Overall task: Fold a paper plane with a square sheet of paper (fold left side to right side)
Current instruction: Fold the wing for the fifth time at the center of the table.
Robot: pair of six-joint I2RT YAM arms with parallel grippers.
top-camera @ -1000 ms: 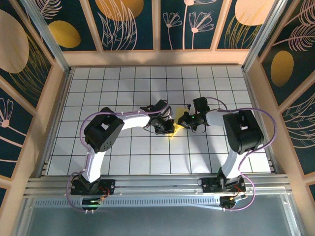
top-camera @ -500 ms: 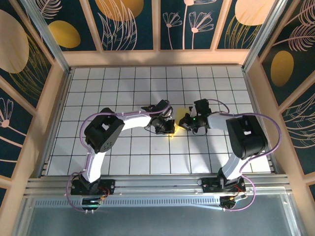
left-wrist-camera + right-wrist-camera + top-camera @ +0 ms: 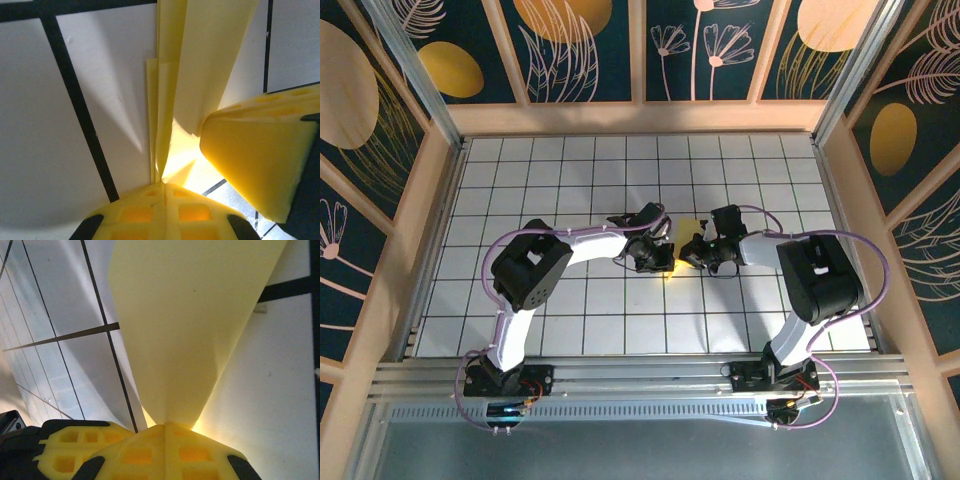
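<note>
Sheet of paper [image 3: 195, 330] thin, matt (light glows through); fingertips [image 3: 150, 440] moulded plastic; table [image 3: 280, 390] smooth white.

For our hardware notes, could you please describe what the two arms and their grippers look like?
The left arm and right arm have white links, bulky black joint housings and thin purple cables looping alongside. The left gripper and right gripper have yellow fingers moulded with square, waffle-like recesses.

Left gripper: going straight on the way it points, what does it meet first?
The paper, pinched in the left gripper and running straight ahead of its tips. The right gripper sits just beside that line; the move would probably miss it, though depth is unclear.
</note>
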